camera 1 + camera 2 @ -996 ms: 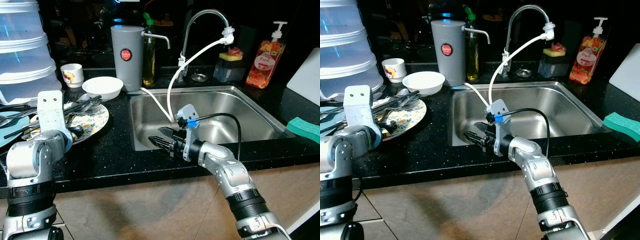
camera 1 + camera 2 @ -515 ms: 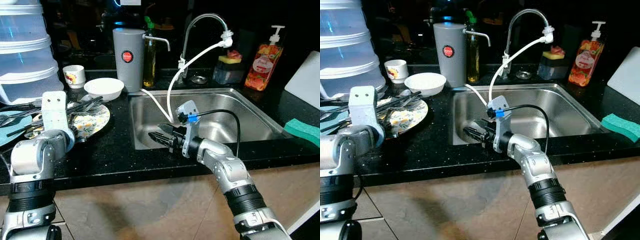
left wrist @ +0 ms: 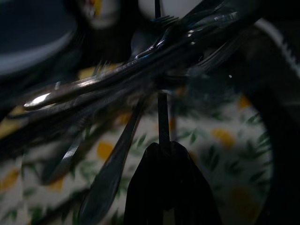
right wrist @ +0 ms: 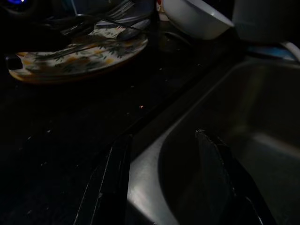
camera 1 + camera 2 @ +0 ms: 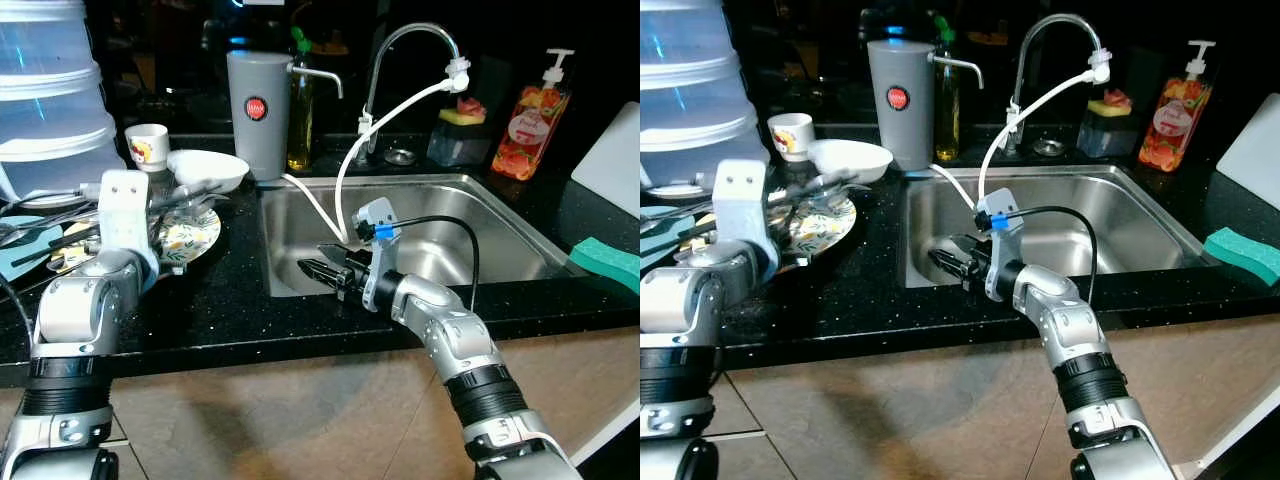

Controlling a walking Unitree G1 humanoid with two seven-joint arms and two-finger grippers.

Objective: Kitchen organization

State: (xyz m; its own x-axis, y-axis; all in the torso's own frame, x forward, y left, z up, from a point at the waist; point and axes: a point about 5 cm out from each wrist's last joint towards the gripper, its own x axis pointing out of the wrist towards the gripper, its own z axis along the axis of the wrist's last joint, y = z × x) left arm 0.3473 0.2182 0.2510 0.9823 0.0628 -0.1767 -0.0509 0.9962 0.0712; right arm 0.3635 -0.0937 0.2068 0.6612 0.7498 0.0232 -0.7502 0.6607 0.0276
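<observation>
Left gripper (image 3: 164,154) pinches what looks like a thin utensil handle (image 3: 162,117) over the floral plate (image 5: 190,235), left of frame. Right gripper (image 4: 161,176), fingers spread, hovers at the sink (image 5: 480,215) edge, centre.

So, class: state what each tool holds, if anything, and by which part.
The left tool pinches a thin piece of cutlery over the floral plate; which end cannot be told. The right tool, open over the sink, holds nothing.
</observation>
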